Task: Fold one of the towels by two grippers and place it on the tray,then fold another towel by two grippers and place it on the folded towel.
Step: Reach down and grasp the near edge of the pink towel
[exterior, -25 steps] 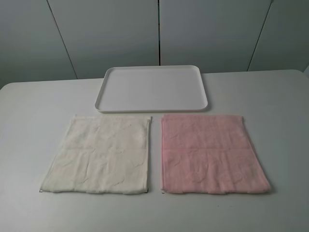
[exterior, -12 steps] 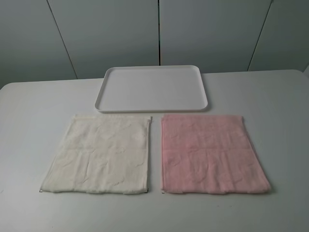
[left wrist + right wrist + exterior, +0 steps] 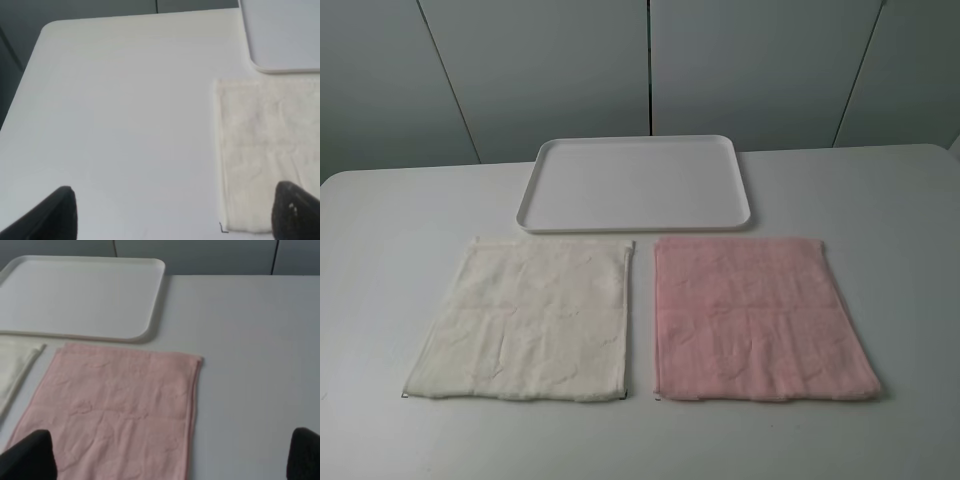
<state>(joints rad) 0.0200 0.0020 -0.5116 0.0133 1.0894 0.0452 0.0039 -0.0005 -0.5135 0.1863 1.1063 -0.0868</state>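
While both towels lie flat and unfolded on the white table [image 3: 890,200], neither arm shows in the high camera's view. The pale pink towel [image 3: 760,318] is spread at about five o'clock on the tabletop. The cream towel [image 3: 525,320] lies just beside it at seven o'clock, with a narrow strip of table between them. The white tray [image 3: 635,180] sits bare at twelve o'clock, its near rim close to both towels' far edges but apart from them.

Wrist cameras show the left gripper [image 3: 175,217] with jaws spread wide and empty, above bare table by the cream towel's outer edge. The right gripper [image 3: 166,455], equally wide and holding nothing, looks over the pink towel.

By all appearances the first step, folding the pink towel, has not begun. The next move would call for both grippers to descend on two corners along one edge of the pink towel. The left would reach past the cream towel. Each would pinch the fuzzy cloth cleanly, then the two would lift together and carry that edge over to the opposite one.
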